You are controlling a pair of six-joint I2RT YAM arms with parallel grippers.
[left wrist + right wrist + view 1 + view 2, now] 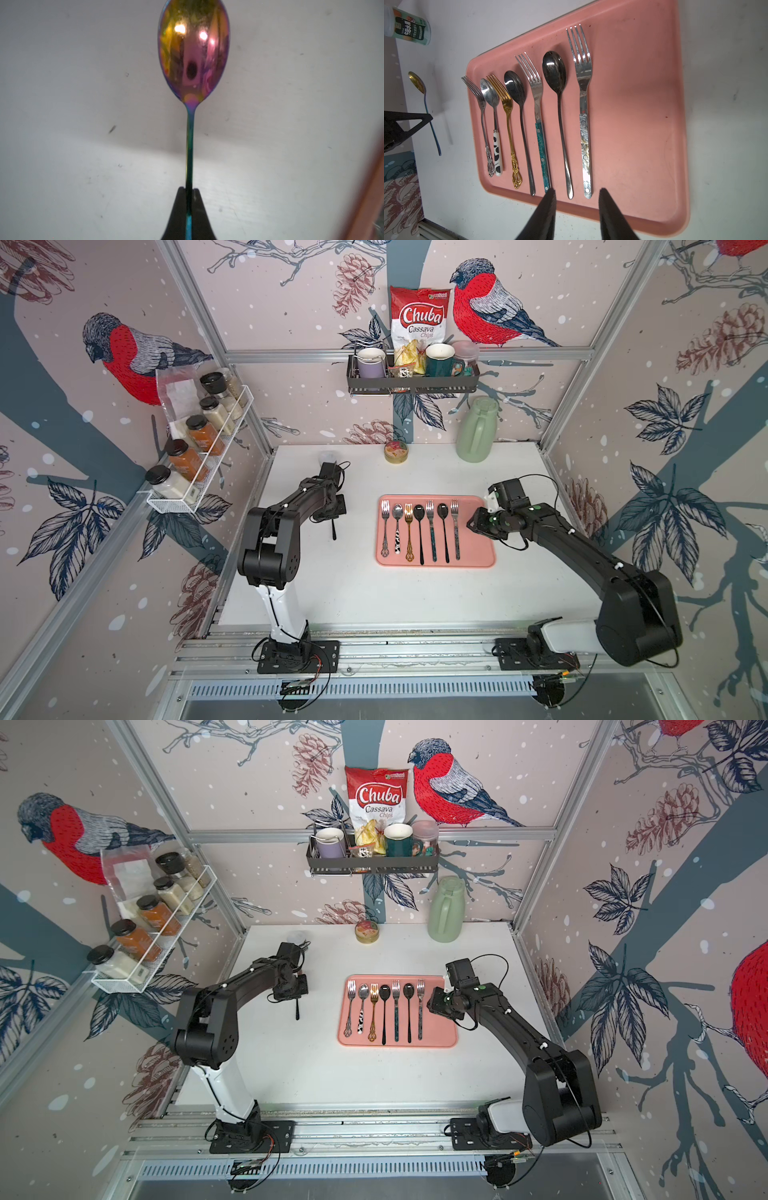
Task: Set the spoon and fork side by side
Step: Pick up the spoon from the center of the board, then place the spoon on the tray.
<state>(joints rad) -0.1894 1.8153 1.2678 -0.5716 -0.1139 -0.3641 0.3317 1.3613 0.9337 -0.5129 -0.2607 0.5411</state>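
1. Spoon (333, 531) position, both top views: it is held above the open bench (332, 593), well apart from the pink tray (436, 563) and on its left side. The left end effector (332, 515) is over the spoon, and only the handle tail shows. The right end effector (471, 526) hangs at the tray's right edge.
2. Left wrist view: the left end effector (189, 192) is clamped on the thin handle, roughly mid-length, with the bowl pointing away. The spoon is held just above the bench.
3. Right wrist view: the jaws of the right end effector (576, 190) stand apart and hold nothing. Forks and spoons alternate along the tray. The last fork (584, 104) has bare tray beside it, which is probably the spoon's place.
4. Handling, judged: the spoon is light, stiff and glossy, so it is probably slippery. The narrow handle may pivot between the pads. Hold it near mid-handle, keep it level, and lower it parallel to the fork.
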